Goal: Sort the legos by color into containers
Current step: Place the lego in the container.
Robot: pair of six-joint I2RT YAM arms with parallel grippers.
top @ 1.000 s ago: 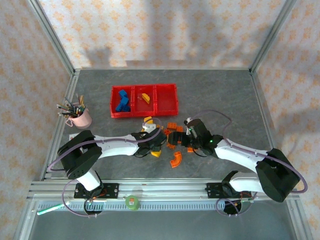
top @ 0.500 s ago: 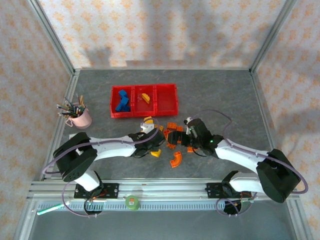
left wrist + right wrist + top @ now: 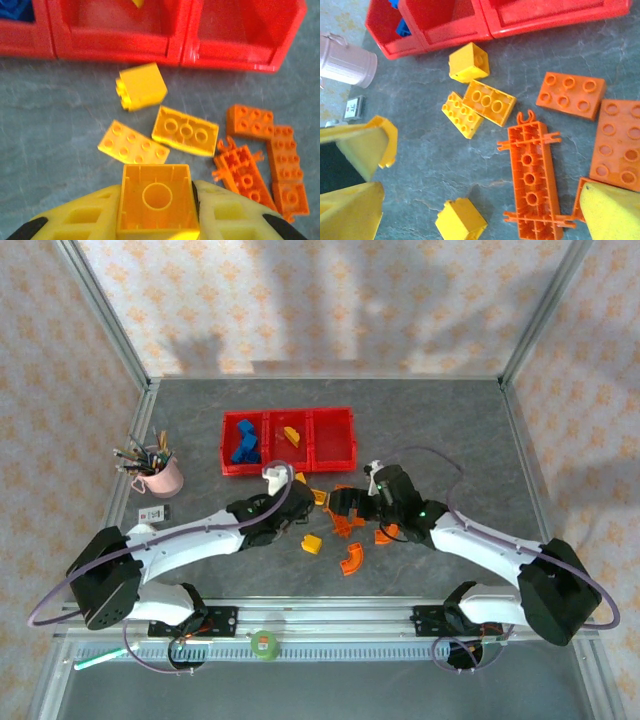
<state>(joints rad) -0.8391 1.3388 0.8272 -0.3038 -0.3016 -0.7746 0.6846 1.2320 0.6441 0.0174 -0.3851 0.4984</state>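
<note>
My left gripper [image 3: 157,202] is shut on a yellow brick [image 3: 156,195], hollow side up, held above the table short of the red tray [image 3: 170,47]. In the top view the left gripper [image 3: 294,510] sits below the tray [image 3: 288,472]; blue bricks [image 3: 244,443] lie in the left bin and a yellow piece [image 3: 290,434] in the middle one. My right gripper [image 3: 482,220] is open over loose bricks: a yellow block [image 3: 461,220], a long orange piece [image 3: 532,182], yellow plates [image 3: 489,102] and orange plates [image 3: 570,95]. It shows beside the pile [image 3: 346,506].
A pink cup with pens [image 3: 158,475] stands at the left. An orange arch [image 3: 350,558] and a yellow block [image 3: 311,543] lie nearer the front edge. Metal frame rails border the table. The two grippers are close together over the pile.
The left arm has drawn back to the left and risen with the yellow brick, toward the tray. The right gripper has shifted slightly up and left over the pile.
</note>
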